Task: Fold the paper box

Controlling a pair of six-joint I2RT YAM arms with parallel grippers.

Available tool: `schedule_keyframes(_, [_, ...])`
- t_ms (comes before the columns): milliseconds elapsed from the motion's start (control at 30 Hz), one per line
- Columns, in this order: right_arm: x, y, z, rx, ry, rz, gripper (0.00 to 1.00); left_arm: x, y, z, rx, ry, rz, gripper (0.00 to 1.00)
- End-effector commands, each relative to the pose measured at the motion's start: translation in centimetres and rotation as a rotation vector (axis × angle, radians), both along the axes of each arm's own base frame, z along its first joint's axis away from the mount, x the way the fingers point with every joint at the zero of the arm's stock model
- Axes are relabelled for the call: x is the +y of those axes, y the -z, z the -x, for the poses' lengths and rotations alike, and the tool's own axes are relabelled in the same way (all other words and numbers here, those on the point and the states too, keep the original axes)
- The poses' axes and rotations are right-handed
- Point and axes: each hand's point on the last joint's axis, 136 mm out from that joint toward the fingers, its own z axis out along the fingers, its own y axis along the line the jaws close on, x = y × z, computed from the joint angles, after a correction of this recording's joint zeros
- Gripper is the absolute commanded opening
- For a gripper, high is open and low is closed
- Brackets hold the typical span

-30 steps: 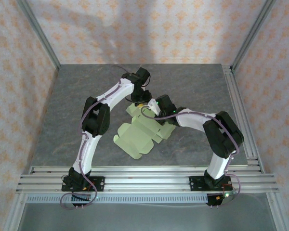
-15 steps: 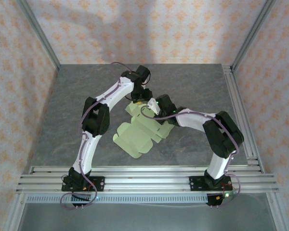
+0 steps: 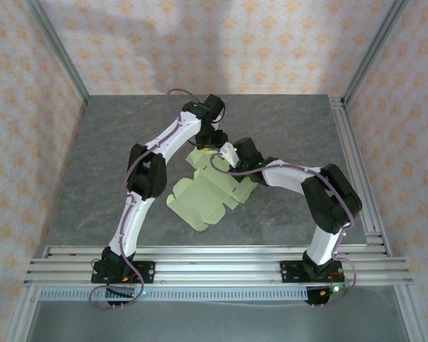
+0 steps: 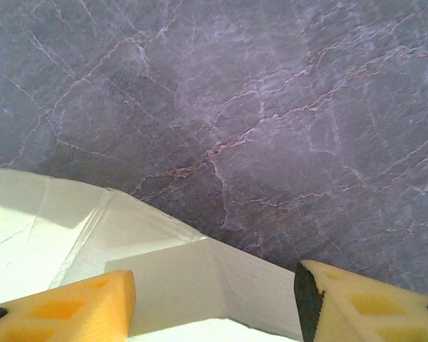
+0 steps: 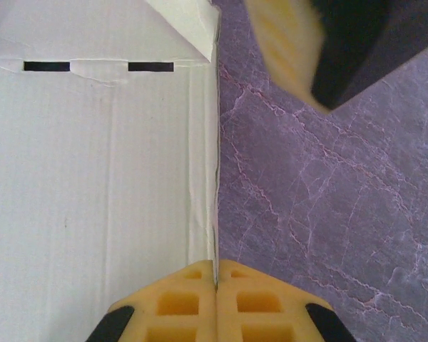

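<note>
Paper box (image 3: 200, 201) lies flat on the table (image 3: 107, 164). Left gripper (image 4: 215, 281) stands over the box's far corner, fingers apart above it. Right gripper (image 5: 215, 276) sits at the box's right edge, that edge pinched between its fingers, just before the left gripper

Tabletop (image 3: 107, 149): dark grey stone-look slab with pale marble-type veins, reads purplish in the wrist views. Walls (image 3: 221, 43) on three sides, cream wallpaper with a repeating orange floral motif. Aluminium posts (image 3: 57, 53) run up both back corners and lean outward in the overhead view. Near rails (image 3: 221, 260): extruded aluminium, several stacked across the front edge. Side rails (image 3: 357, 164) of the same profile run down the right edge. Plain grey panel (image 3: 214, 320) below the front rails. Light is soft and even from above, with faint grey shadows on the back wall.
</note>
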Motion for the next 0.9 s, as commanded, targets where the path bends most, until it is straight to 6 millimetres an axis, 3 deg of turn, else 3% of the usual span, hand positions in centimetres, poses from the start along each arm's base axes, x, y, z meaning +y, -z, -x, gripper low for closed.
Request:
schedule_keyframes(0, [0.5, -1.5, -0.6, -0.029, 0.000, -0.032, 0.00, 0.0, 0.3, 1.1, 0.048, 0.029, -0.012, 0.61])
schedule_keyframes(333, [0.7, -1.5, -1.2, -0.032, 0.003, -0.030, 0.00, -1.5, -0.8, 2.7, 0.092, 0.010, 0.094, 0.54])
schedule_keyframes(533, [0.9, -1.7, -1.3, -0.037, 0.001, -0.034, 0.00, -2.0, 0.1, 3.5, 0.134, 0.010, 0.103, 0.50])
schedule_keyframes(700, [0.9, -1.7, -1.3, -0.038, -0.001, -0.033, 0.00, -2.6, -0.4, 3.8, 0.135, 0.013, 0.136, 0.42])
schedule_keyframes(767, [0.9, -1.8, -1.4, -0.041, 0.002, -0.037, 0.00, -2.5, -0.3, 3.8, 0.134, 0.017, 0.126, 0.43])
schedule_keyframes(867, [0.9, -1.9, -1.6, -0.035, 0.011, -0.075, 0.00, -1.7, 0.4, 3.5, 0.139, 0.009, 0.090, 0.53])
